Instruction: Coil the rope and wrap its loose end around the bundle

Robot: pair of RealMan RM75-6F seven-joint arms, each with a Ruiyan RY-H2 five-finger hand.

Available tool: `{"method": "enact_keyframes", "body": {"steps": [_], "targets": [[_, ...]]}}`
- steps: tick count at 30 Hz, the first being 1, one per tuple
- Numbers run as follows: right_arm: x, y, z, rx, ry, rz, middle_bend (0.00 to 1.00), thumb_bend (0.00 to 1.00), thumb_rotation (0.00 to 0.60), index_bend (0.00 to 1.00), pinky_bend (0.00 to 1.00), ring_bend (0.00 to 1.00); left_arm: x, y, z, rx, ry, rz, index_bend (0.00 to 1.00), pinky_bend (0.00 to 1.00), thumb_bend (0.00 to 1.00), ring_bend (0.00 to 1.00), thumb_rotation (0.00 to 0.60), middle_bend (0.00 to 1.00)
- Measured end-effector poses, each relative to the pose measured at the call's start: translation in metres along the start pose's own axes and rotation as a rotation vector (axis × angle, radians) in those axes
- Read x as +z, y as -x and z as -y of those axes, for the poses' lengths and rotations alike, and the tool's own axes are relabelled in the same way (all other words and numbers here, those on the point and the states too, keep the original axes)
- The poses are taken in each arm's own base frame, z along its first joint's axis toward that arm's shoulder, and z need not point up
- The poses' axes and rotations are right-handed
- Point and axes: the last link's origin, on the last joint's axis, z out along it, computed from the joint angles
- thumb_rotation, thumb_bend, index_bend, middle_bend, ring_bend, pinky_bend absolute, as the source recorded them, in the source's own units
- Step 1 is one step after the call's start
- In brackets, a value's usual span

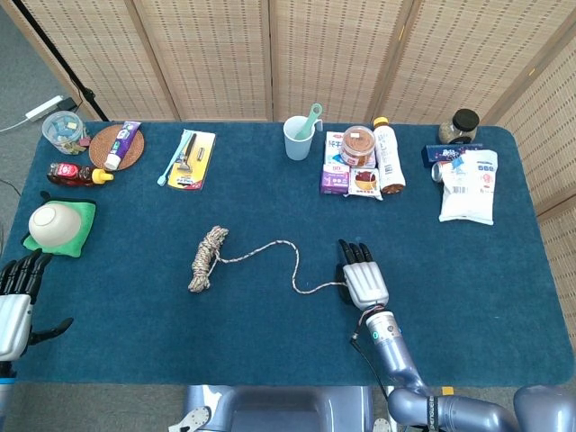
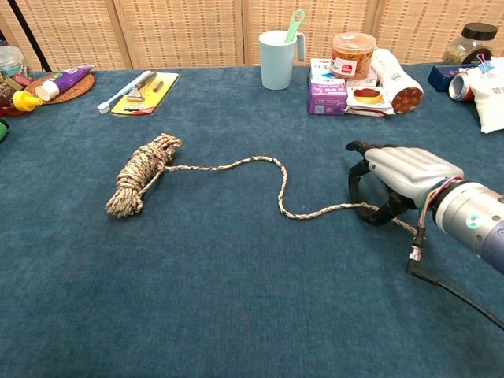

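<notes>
Blue tablecloth (image 2: 236,299) bears the coiled bundle (image 2: 140,173), while the right hand (image 2: 398,177) arches over the rope's loose end (image 2: 331,208), fingers curled as if to pinch it for wrapping, though I cannot tell whether it grips.

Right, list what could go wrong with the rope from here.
1. The right hand arches over the loose end of the rope, but a firm hold cannot be seen; the end may slip out when lifted.
2. Nothing holds the coiled bundle; the left hand sits at the table's edge, so pulling could drag or loosen it.
</notes>
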Motion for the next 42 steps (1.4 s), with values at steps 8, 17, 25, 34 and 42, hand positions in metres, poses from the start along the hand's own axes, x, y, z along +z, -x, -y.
{"method": "enact_keyframes", "body": {"steps": [8,17,25,34,42], "targets": [[0.000,0.002,0.000,-0.004,0.000,0.000,0.00,0.45,0.600,0.53,0.00,0.00,0.000,0.000,0.000,0.001,-0.002,-0.002,0.00,0.00,0.00,0.00,0.600,0.00],[0.000,0.001,-0.001,-0.004,0.000,-0.007,0.00,0.46,0.600,0.55,0.00,0.00,0.000,0.001,0.000,0.003,-0.001,-0.001,0.00,0.00,0.00,0.00,0.600,0.00],[-0.004,-0.007,0.000,0.005,-0.021,-0.030,0.00,0.47,0.600,0.57,0.00,0.00,0.003,0.003,-0.002,0.010,0.003,0.009,0.00,0.00,0.00,0.00,0.600,0.00],[-0.017,-0.027,-0.006,0.000,-0.069,-0.074,0.00,0.48,0.600,0.57,0.00,0.00,0.025,0.003,-0.011,0.067,0.072,0.002,0.00,0.00,0.00,0.00,0.600,0.00],[-0.030,-0.050,-0.016,-0.012,-0.083,-0.131,0.00,0.49,0.600,0.57,0.00,0.00,0.064,-0.001,-0.033,0.124,0.156,-0.011,0.00,0.00,0.00,0.00,0.600,0.00]]}}
